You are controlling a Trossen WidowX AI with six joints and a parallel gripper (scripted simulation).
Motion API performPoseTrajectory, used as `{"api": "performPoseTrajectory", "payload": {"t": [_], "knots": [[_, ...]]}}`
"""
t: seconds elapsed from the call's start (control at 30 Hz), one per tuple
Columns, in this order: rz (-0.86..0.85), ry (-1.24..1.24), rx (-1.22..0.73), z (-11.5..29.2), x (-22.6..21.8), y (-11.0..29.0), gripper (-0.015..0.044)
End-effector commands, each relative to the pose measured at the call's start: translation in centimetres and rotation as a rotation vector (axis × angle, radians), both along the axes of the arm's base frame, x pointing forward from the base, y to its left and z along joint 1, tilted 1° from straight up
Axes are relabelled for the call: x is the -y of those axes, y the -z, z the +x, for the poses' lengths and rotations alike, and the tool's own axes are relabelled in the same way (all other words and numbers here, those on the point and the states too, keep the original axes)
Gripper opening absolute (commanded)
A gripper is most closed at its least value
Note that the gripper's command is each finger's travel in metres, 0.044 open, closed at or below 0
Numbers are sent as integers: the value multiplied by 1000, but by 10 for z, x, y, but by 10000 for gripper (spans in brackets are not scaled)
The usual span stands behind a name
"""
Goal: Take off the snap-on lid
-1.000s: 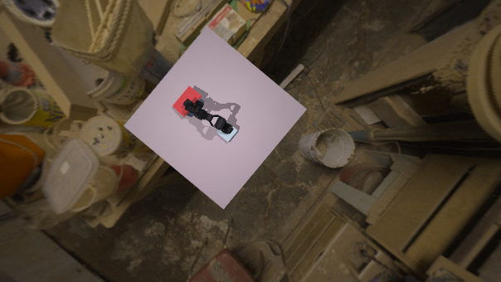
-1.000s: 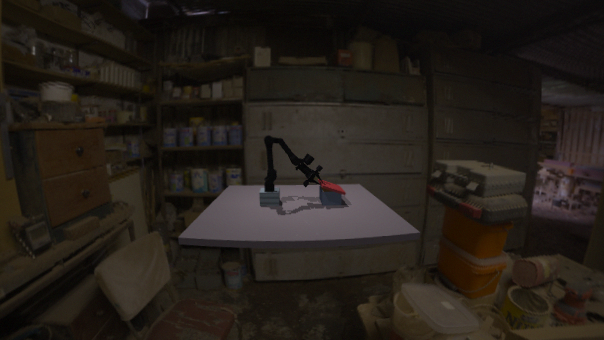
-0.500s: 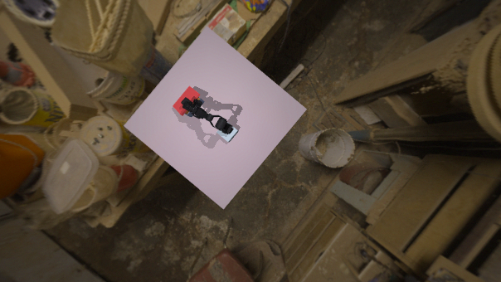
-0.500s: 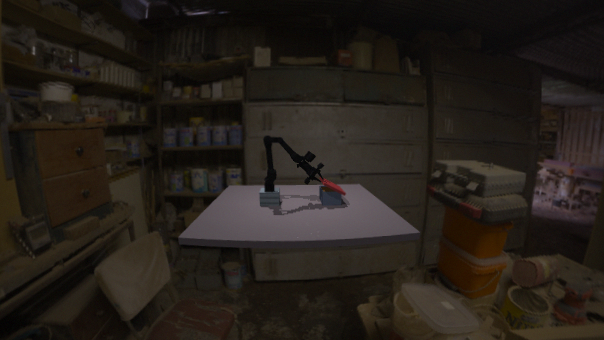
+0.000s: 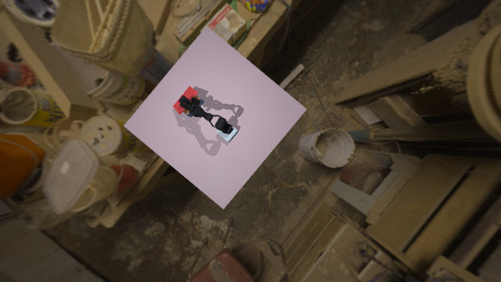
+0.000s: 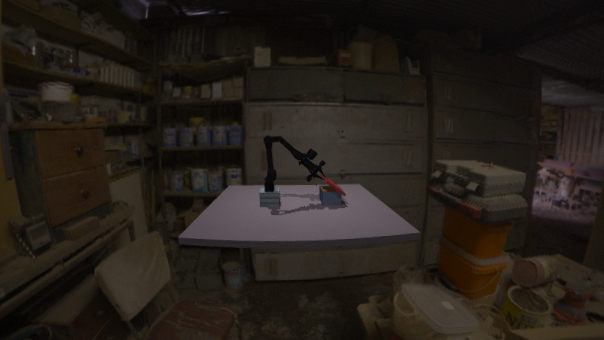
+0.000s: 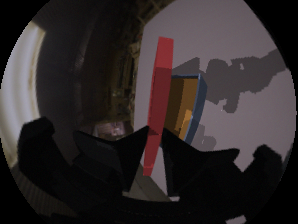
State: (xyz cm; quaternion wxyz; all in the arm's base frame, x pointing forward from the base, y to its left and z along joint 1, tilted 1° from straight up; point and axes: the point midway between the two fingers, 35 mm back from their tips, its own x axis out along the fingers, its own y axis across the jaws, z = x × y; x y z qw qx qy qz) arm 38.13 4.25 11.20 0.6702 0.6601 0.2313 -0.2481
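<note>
Wrist view alone shows the end effector (image 7: 154,163) pinching the tilted red lid (image 7: 158,96).

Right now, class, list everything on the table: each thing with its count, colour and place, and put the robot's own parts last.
Table: one, pale lilac, centre of the workshop.
Storage box: one, blue with orange inside, open on the table, within the arm's reach.
Lid: one, red, tilted above the box, held by one edge.
Base block: one, pale blue-grey, on the table.
Arm: one, black, reaching from the base block towards the box.
Gripper: one, black, closed on the lid.
</note>
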Motion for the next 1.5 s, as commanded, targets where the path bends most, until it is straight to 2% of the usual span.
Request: {"api": "performPoseTrajectory", "payload": {"t": [0.0, 1.47], "knots": [[3, -4, 23, 8, -1, -13, 0], [4, -4, 24, 18, -2, -66, 0]]}}
